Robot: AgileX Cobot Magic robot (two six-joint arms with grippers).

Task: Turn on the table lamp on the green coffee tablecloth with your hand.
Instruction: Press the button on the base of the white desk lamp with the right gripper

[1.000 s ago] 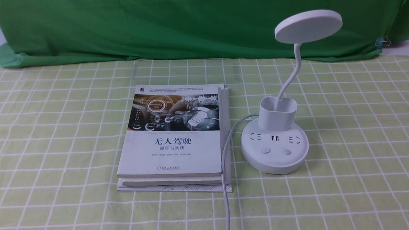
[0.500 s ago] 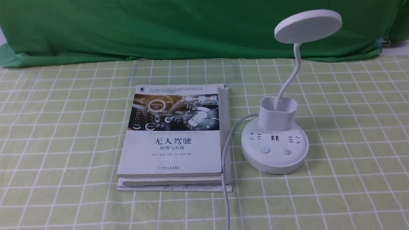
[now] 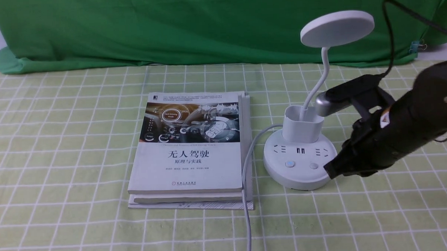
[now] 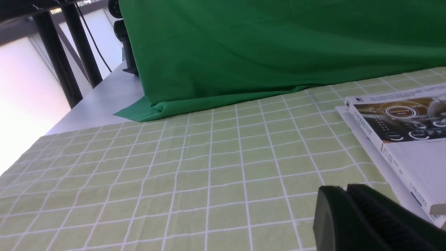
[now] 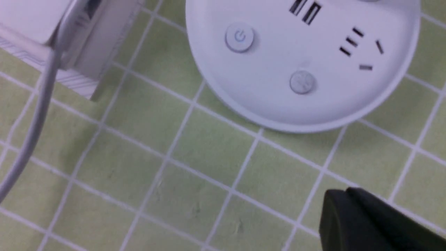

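The white table lamp [image 3: 300, 163] stands on the green coffee tablecloth [image 3: 60, 146], right of centre, with its disc head [image 3: 337, 28] up on a bendy neck, unlit. Its round base shows two buttons, left [image 3: 290, 163] and right [image 3: 313, 165]. My right gripper [image 3: 331, 170], the black hand, is shut and empty, its tip just off the base's right edge, near the right button. In the right wrist view the base [image 5: 278, 97] shows both buttons, and the gripper [image 5: 345, 195] is short of the rim. My left gripper [image 4: 343, 190] is shut and empty, out of the front view.
A stack of books [image 3: 191, 152] lies left of the lamp, also in the left wrist view [image 4: 400, 139]. The lamp's white cable [image 3: 245, 176] runs along the books' right edge to the front. A dark green backdrop [image 3: 205, 26] hangs behind.
My right arm has swung in from the right edge of the front view to the lamp base's right side. The lamp and books have not moved.
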